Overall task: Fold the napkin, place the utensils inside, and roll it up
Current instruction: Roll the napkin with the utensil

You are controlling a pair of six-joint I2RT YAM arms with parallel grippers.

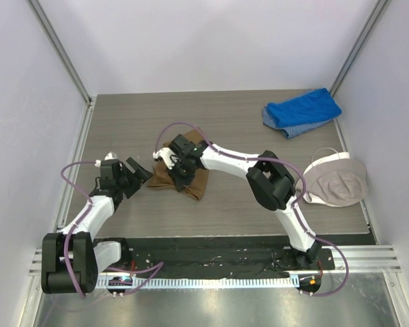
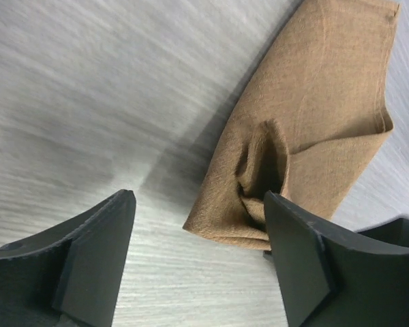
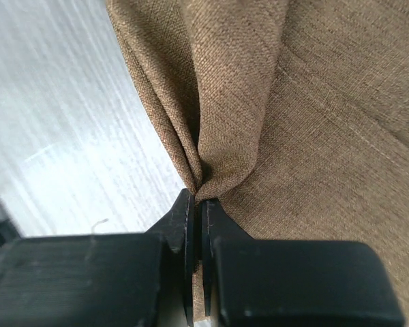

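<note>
One napkin: tan-brown cloth (image 1: 195, 187), lying folded near the middle of the surface (image 1: 225, 122).
Weave: up close we see a coarse, even weave, with a stitched hem along one edge.
Shape: we count several layers stacked at the corner nearest the left tool, and a puckered ridge stands up in the middle.
Right tool (image 3: 199, 203): clenched on a pinch of the napkin; the fabric gathers into creases that fan out from the fingertips.
Left tool (image 2: 199, 201): released, jaws wide apart, holding nothing, just left of the napkin. One finger sits by the napkin's corner, and we cannot tell whether it touches.
Elsewhere: blue cloth (image 1: 302, 111) at the far right corner and cap (image 1: 335, 178) by the right edge, both well apart from the napkin.
</note>
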